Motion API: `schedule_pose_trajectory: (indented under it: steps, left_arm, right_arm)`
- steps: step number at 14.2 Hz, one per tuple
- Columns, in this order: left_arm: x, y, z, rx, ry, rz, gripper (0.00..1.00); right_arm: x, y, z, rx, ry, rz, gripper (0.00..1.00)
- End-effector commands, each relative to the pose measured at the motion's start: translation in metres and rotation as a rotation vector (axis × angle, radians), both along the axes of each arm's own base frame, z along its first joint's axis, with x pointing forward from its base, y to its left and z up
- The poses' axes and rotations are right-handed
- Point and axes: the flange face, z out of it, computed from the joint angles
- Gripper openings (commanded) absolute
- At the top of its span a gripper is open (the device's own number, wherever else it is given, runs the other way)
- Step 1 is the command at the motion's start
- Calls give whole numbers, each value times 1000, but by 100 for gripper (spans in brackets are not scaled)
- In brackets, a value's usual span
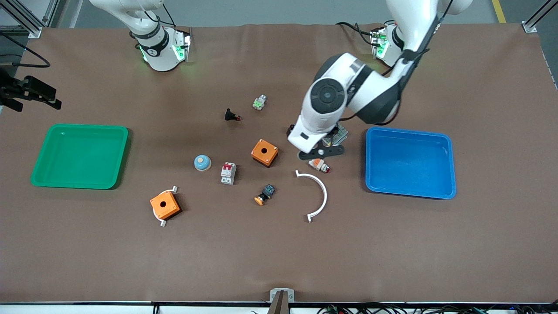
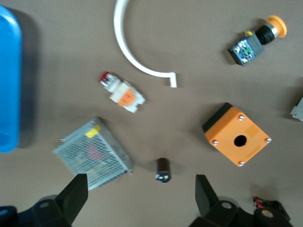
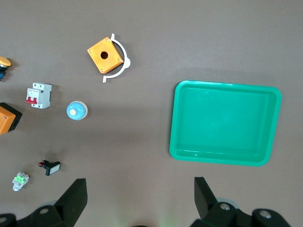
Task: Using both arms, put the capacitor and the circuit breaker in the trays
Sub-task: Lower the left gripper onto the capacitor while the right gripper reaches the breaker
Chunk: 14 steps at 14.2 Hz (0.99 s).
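Observation:
The capacitor (image 2: 163, 170), a tiny black cylinder, lies on the brown table between a metal mesh box (image 2: 92, 153) and an orange box (image 2: 236, 135). My left gripper (image 2: 141, 198) hangs open and empty well above the table by the capacitor, one finger at each side of it and apart from it. In the front view the left hand (image 1: 307, 137) covers most of that spot. The circuit breaker (image 1: 228, 173), white-grey with red levers, lies nearer the middle of the table beside a blue dome (image 1: 202, 162); it also shows as circuit breaker (image 3: 39, 95). My right gripper (image 3: 141, 198) waits open, high above the table.
A green tray (image 1: 43, 174) sits toward the right arm's end, a blue tray (image 1: 449, 174) toward the left arm's end. Around the middle lie a second orange box (image 1: 165, 205), a white arc (image 1: 322, 192), a white-and-orange plug (image 1: 319, 165) and small push-button parts (image 1: 265, 194).

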Motion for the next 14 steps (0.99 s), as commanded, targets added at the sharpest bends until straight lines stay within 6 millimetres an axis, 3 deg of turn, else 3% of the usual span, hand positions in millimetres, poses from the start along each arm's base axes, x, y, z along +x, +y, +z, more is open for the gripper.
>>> schedule_pose_trajectory:
  steps: [1, 4, 6, 11, 14]
  left_arm:
    - [-24, -13, -23, -9, -33, 6, 100]
    - [-51, -23, -55, -15, -46, -26, 100]
    - [-60, -26, -71, -33, -68, -20, 100]
    - [-76, -27, -106, -33, -69, -32, 100]
    - [-85, -34, -116, -12, -67, -28, 100]
  right_arm:
    - [1, -10, 1, -11, 0, -11, 100]
    - [18, -12, -22, -13, 33, -8, 100]
    - [27, -13, -26, -15, 2, 0, 100]
    - [66, -16, -107, -6, 111, -1, 100]
    - [75, 15, -121, -5, 104, -34, 100]
